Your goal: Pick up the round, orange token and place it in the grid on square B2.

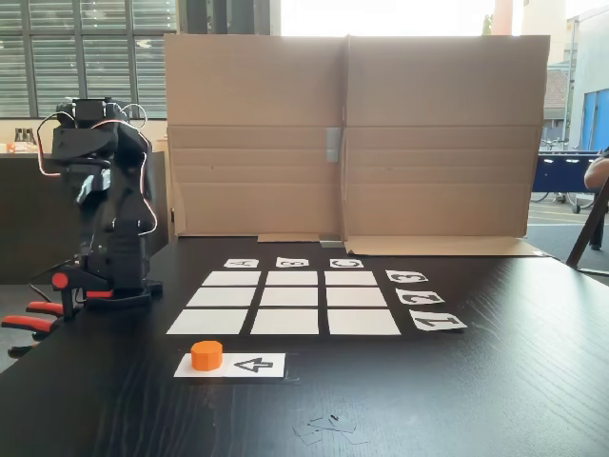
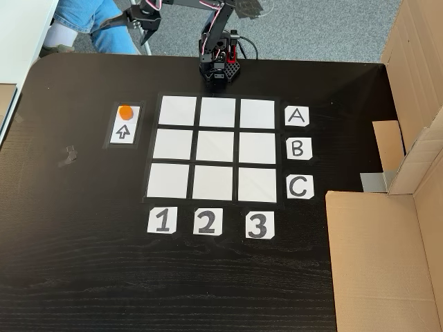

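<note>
Gripper (image 2: 130,26) up high, off the far edge of the bench (image 2: 76,277), hanging in the air to the left of the arm's foot in a fixed view. Black fingers small and dark against blue trousers (image 2: 83,17) there, spread wide open. Nothing seen between them. Well apart from the token.

Arm (image 1: 105,219) folded up tall in a fixed view, standing at the left end of the bench, beside clamps (image 1: 29,322) with orange handles.

Token (image 2: 124,111) sitting on a white strip (image 2: 123,124), well apart from the grid (image 2: 176,111) cells, off to one side. Standing upright on its flat bottom, flat top facing up. Round, so no long side and no way of pointing. Black arrow (image 1: 252,364) on the same strip, aimed straight at the token (image 1: 206,355), just beside it.

Grid of nine white squares, dark gaps between. Square B2 (image 2: 217,146) in the very middle, bare and white; seen too in a fixed view (image 1: 291,296). Cards A, B, C (image 2: 297,148) along one side, cards 1, 2, 3 (image 2: 207,221) along another.

Brown cardboard wall (image 1: 438,133) standing behind the grid.
</note>
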Controlling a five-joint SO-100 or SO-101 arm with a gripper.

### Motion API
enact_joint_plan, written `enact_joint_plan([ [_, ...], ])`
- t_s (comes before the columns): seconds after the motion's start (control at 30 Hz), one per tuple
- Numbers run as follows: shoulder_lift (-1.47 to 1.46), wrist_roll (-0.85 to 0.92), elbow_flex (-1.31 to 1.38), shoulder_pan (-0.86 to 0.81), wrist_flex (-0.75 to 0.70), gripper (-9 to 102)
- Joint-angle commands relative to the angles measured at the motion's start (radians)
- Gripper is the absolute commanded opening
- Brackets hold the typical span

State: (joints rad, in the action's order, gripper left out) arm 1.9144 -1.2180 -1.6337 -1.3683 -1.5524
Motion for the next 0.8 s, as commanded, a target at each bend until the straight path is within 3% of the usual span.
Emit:
enact_joint_plan([
  [0.0, -0.069, 0.037, 0.089, 0.040, -0.008, 71],
  [0.47, -0.325, 0.071, 0.247, 0.147, -0.008, 73],
  [0.77, -0.423, -0.083, 0.236, 0.215, -0.008, 73],
])
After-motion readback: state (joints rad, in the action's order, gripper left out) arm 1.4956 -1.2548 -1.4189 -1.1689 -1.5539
